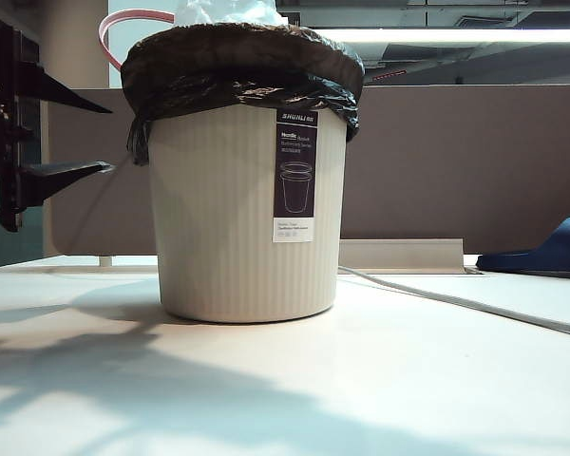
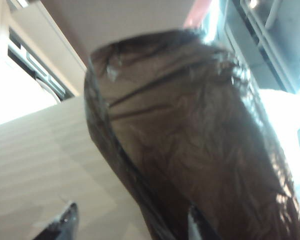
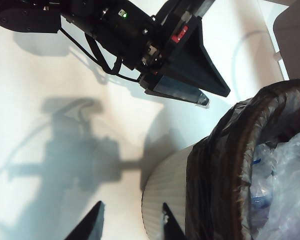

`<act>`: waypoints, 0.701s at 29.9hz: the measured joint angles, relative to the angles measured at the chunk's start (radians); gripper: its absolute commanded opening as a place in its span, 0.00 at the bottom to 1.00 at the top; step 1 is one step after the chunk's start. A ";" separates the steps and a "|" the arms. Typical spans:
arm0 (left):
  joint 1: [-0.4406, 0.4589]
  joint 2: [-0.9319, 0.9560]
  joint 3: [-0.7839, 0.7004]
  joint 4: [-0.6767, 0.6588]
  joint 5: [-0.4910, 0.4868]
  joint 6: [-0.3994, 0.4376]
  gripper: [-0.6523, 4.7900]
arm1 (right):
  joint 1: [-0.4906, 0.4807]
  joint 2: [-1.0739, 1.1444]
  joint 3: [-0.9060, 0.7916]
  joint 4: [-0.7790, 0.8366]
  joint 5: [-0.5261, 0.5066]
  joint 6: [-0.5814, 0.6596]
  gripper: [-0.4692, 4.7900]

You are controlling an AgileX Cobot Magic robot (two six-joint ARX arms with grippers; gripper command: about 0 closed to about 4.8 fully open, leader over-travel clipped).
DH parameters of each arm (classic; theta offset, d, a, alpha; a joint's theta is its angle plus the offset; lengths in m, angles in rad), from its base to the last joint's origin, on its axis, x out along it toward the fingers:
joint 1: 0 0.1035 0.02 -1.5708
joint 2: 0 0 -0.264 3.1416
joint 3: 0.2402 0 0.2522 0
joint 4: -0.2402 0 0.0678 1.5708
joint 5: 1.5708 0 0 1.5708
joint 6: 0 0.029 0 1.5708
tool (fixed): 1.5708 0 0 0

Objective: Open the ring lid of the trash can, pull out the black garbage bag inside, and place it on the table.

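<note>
Left gripper (image 1: pixel 62 128) (parted) beside upright trash can (image 1: pixel 218 218); right gripper (image 3: pixel 130 222) above.

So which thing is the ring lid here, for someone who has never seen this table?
Start from the cream ribbed trash can on the white table; a black garbage bag is folded over its rim. Behind the bag's upper left edge arcs a thin salmon-pink hoop, the ring lid. It is the only pink, open loop; the blue slipper lies far right.
</note>
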 measured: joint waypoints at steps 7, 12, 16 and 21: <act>-0.005 0.032 0.029 0.004 -0.013 -0.022 0.64 | 0.001 0.077 0.001 0.056 0.062 -0.058 0.37; -0.012 0.040 0.040 0.005 -0.029 -0.023 0.64 | 0.030 0.159 0.000 0.121 0.151 -0.103 0.36; -0.039 0.084 0.083 0.010 -0.045 -0.044 0.64 | 0.037 0.159 0.000 0.174 0.165 -0.103 0.36; -0.068 0.096 0.123 0.011 -0.089 -0.047 0.63 | 0.037 0.160 0.000 0.166 0.177 -0.103 0.36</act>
